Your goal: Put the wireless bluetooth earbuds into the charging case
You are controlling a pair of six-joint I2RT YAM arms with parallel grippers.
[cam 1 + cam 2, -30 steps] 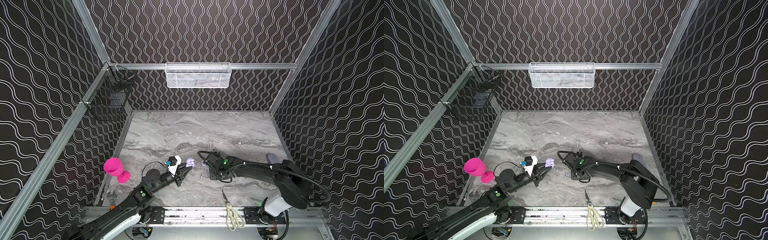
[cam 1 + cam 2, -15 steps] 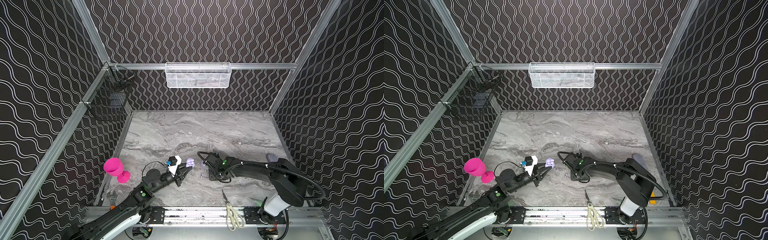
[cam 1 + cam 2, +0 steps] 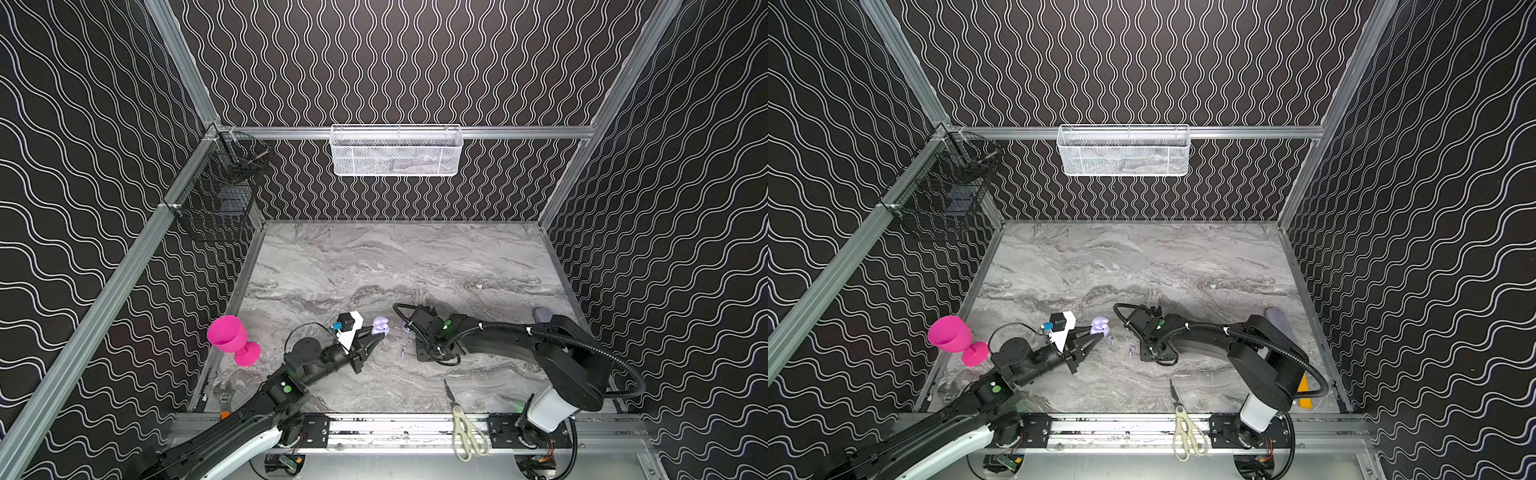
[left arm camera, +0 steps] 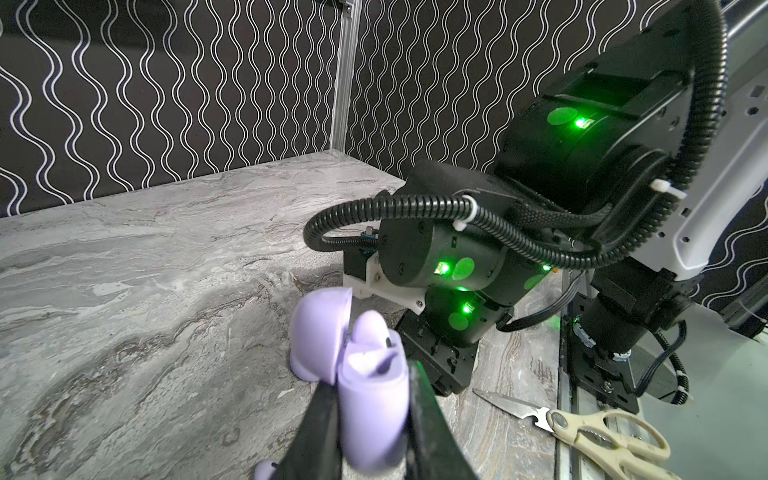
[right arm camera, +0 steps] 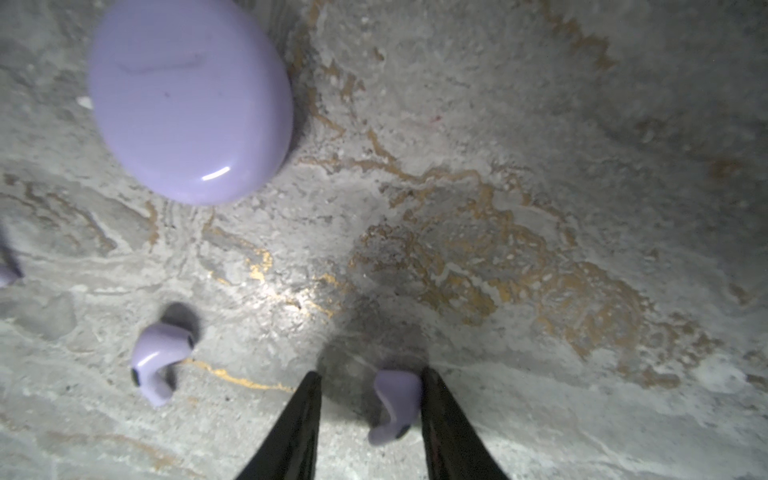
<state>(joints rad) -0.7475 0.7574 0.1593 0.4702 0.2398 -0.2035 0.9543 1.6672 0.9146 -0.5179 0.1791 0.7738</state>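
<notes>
My left gripper (image 4: pixel 372 376) is shut on the open lavender charging case (image 4: pixel 374 415), held well above the table with its lid (image 4: pixel 318 332) flipped back; the case (image 3: pixel 380 325) shows in both top views. One earbud (image 4: pixel 372 328) sits in the case. My right gripper (image 5: pixel 370 374) points down at the table, open, with an earbud (image 5: pixel 397 403) between its fingers; it touches one finger and leaves a gap to the other. Another earbud (image 5: pixel 160 361) lies loose nearby. A shut lavender case (image 5: pixel 189 99) rests beyond it.
A pink goblet (image 3: pixel 232 338) stands at the left edge. Scissors (image 3: pixel 463 424) lie on the front rail. A white mesh basket (image 3: pixel 395 149) hangs on the back wall, a black wire basket (image 3: pixel 220 195) on the left wall. A greyish object (image 3: pixel 542 313) lies behind the right arm.
The right arm's elbow has shifted slightly while its wrist stays low over the earbuds. The left arm has kept still with the case.
</notes>
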